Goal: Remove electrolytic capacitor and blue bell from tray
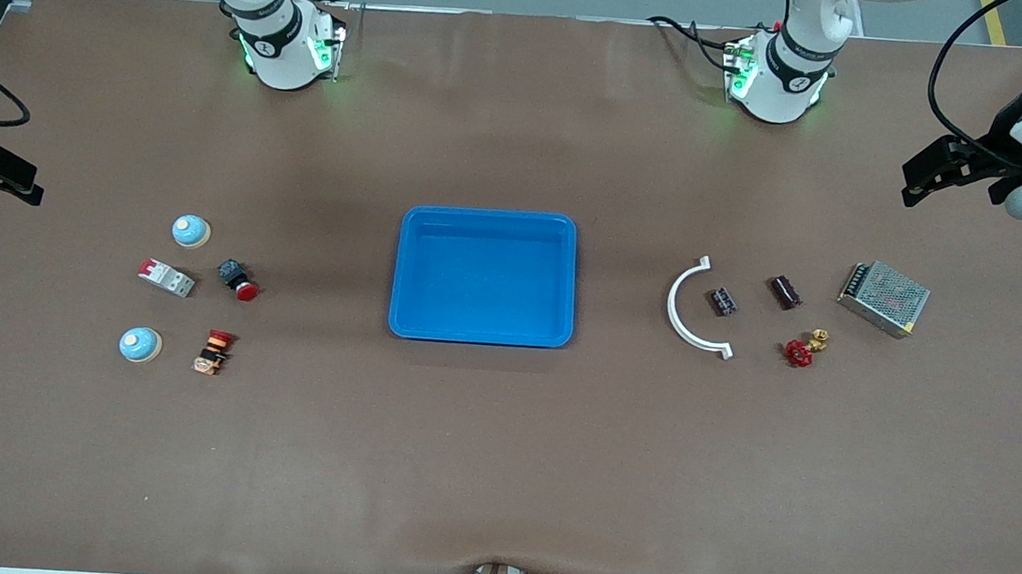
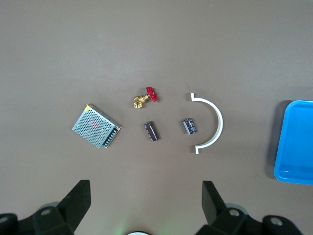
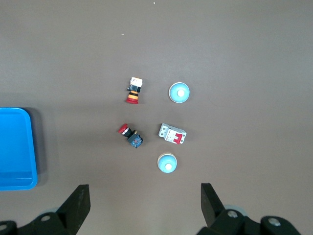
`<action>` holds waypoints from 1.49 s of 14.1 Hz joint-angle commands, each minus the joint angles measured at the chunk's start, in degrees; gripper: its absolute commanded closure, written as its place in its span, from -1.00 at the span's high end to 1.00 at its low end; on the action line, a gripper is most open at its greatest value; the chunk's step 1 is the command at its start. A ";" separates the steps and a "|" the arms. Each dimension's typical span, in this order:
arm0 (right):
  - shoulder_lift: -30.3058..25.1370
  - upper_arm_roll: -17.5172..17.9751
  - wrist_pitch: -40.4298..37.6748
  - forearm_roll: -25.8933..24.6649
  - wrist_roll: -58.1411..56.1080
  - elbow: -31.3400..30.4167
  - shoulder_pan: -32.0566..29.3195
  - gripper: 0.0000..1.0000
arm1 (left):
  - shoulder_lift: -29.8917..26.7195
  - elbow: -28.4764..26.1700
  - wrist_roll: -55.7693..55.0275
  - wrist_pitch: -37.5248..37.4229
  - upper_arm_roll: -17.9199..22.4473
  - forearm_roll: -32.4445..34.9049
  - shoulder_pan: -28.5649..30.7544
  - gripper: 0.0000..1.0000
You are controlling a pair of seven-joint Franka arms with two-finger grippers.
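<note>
Two dark capacitors (image 1: 724, 301) (image 1: 784, 291) lie toward the left arm's end of the table. They also show in the left wrist view (image 2: 190, 126) (image 2: 151, 131). Two blue dome bells (image 1: 191, 231) (image 1: 140, 344) sit toward the right arm's end, and show in the right wrist view (image 3: 167, 163) (image 3: 179, 92). An empty blue tray (image 1: 484, 276) is at the table's middle. My left gripper (image 1: 925, 178) (image 2: 145, 196) hangs open and empty high over the table's edge by the capacitors. My right gripper (image 1: 0, 174) (image 3: 144, 198) hangs open and empty high over the edge by the bells.
By the capacitors lie a white curved piece (image 1: 725, 349), a red-handled brass valve (image 1: 803, 348) and a metal mesh power supply (image 1: 883, 298). By the bells lie a circuit breaker (image 1: 167, 277), a red push button (image 1: 238, 280) and an emergency-stop switch (image 1: 214, 351).
</note>
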 commanded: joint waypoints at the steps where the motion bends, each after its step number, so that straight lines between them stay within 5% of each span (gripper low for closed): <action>1: -0.55 -0.85 -0.88 1.04 1.37 0.30 1.02 1.00 | -1.87 -1.06 1.36 0.37 0.47 -1.36 0.83 1.00; 5: -0.37 -0.94 1.22 5.88 5.66 -0.05 0.66 1.00 | -3.10 -2.02 1.54 0.37 0.47 -1.36 0.92 1.00; 12: -0.28 -0.68 4.12 7.29 7.34 -1.80 0.58 1.00 | -3.99 -2.47 6.02 -0.06 0.56 -4.43 2.32 1.00; 21: -0.11 4.68 7.12 6.41 14.91 -3.12 0.75 1.00 | -1.00 1.31 5.14 -0.15 0.12 -3.56 2.06 1.00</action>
